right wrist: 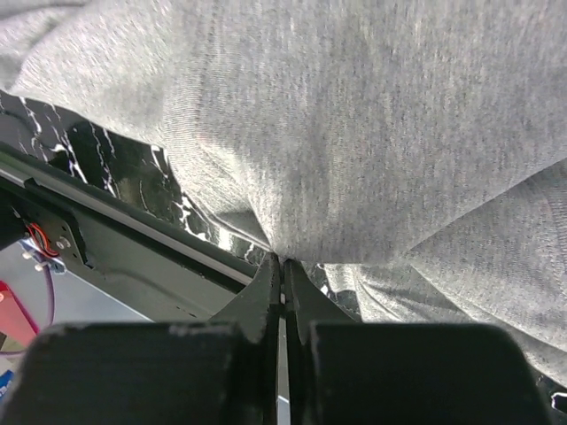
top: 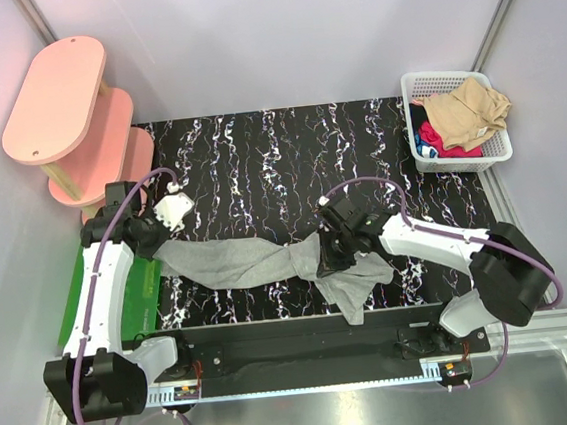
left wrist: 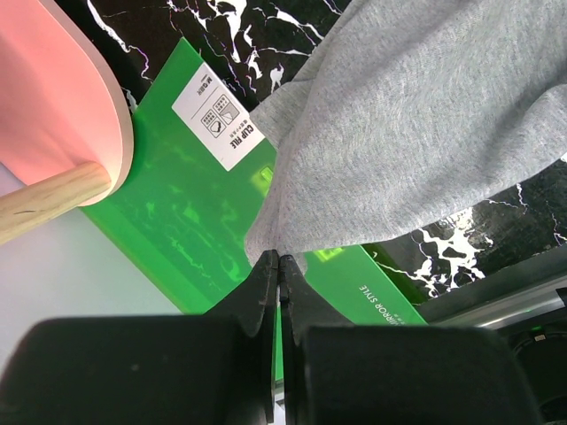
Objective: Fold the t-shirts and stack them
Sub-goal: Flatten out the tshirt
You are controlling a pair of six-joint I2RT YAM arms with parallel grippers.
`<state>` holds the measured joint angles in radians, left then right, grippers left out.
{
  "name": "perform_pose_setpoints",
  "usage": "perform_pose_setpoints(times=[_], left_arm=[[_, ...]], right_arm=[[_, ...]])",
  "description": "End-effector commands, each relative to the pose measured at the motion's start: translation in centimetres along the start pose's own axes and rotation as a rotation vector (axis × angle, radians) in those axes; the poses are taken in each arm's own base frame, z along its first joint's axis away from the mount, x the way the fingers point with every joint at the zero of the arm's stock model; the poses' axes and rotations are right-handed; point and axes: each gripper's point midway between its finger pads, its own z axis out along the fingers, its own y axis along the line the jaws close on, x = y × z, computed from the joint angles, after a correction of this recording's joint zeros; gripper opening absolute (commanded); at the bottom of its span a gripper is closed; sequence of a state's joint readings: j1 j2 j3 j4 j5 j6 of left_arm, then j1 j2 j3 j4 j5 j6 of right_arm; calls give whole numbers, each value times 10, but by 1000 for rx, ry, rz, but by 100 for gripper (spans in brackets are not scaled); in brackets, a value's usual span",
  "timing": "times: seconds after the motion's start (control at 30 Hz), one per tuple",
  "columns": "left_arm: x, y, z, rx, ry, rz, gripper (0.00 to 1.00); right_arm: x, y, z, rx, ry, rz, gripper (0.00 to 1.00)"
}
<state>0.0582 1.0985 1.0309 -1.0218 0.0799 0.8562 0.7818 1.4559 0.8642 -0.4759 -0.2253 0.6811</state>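
A heather grey t-shirt (top: 243,260) stretches in a loose band across the near part of the black marbled table, held at both ends. My left gripper (top: 162,242) is shut on its left edge, and in the left wrist view the cloth (left wrist: 416,124) runs right into the closed tips (left wrist: 280,258) above the green mat. My right gripper (top: 325,262) is shut on a fold of the same grey t-shirt (right wrist: 372,133), the tips (right wrist: 283,263) pinching it; a loose part hangs down toward the table's front edge (top: 354,294). Tan, red and blue t-shirts (top: 463,115) lie bunched in the basket.
A white lattice basket (top: 423,82) stands at the back right corner. The green mat (top: 144,294) lies at the left under my left arm (top: 100,290). A pink tiered stand (top: 57,99) with wooden posts rises at the back left. The black front rail (top: 295,334) borders the table.
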Motion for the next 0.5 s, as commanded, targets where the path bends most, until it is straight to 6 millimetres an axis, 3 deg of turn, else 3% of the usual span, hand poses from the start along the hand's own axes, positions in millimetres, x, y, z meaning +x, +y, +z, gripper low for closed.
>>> perform_pose_setpoints(times=[0.0, 0.03, 0.07, 0.13, 0.17, 0.23, 0.27, 0.33, 0.47], left_arm=[[-10, 6, -5, -35, -53, -9, 0], [-13, 12, -8, -57, -63, -13, 0], [-16, 15, -11, -73, -70, -24, 0], [-27, 32, -22, -141, -100, -37, 0], [-31, 39, -28, -171, -113, -60, 0], [-43, 62, -49, -269, -153, -90, 0], [-47, 69, -58, -300, -175, -123, 0], [-54, 87, -83, -388, -204, -156, 0], [-61, 98, -126, -489, -273, -195, 0]], right_arm=[[-35, 25, -25, -32, -128, -57, 0], [-44, 28, -34, -21, -161, -75, 0], [-69, 39, -53, -9, -251, -100, 0], [-87, 47, -86, 19, -330, -177, 0], [-115, 60, -119, 36, -456, -200, 0], [-131, 66, -163, 64, -570, -263, 0], [-147, 73, -195, 75, -672, -267, 0], [-154, 81, -245, 60, -794, -302, 0], [-144, 91, -309, -18, -922, -338, 0]])
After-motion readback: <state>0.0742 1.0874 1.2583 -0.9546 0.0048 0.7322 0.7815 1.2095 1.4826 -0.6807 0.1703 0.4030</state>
